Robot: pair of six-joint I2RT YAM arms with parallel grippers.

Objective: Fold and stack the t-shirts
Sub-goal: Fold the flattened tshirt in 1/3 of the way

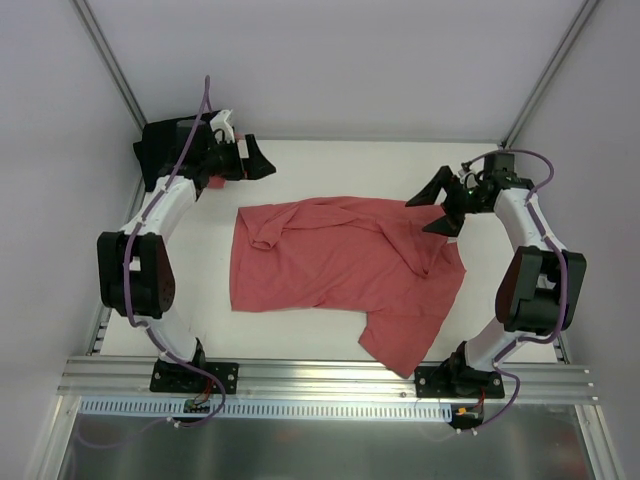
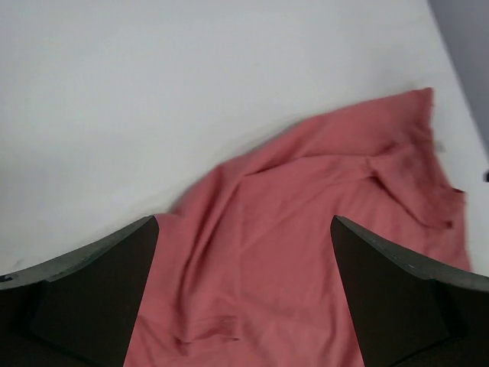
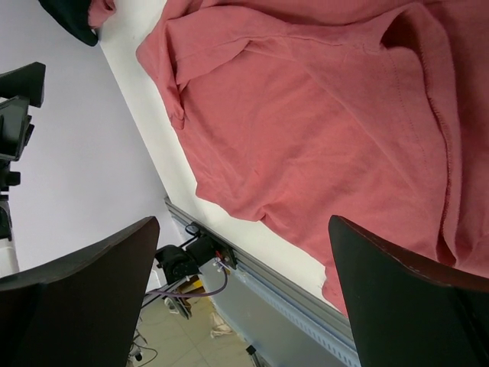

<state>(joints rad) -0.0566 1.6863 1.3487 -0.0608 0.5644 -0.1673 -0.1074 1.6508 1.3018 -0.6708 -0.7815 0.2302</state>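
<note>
Three shirts are in play: the coral-red t-shirt (image 1: 340,265) lies rumpled and unfolded mid-table (image 1: 330,160), and the black t-shirt (image 1: 160,150) sits folded on another folded red one at the far left corner. The left gripper (image 1: 262,162) and right gripper (image 1: 425,212) hang with jaws apart, holding nothing. You are probably at the flattening step. Next, pinch opposite edges and draw the cloth smooth.
</note>
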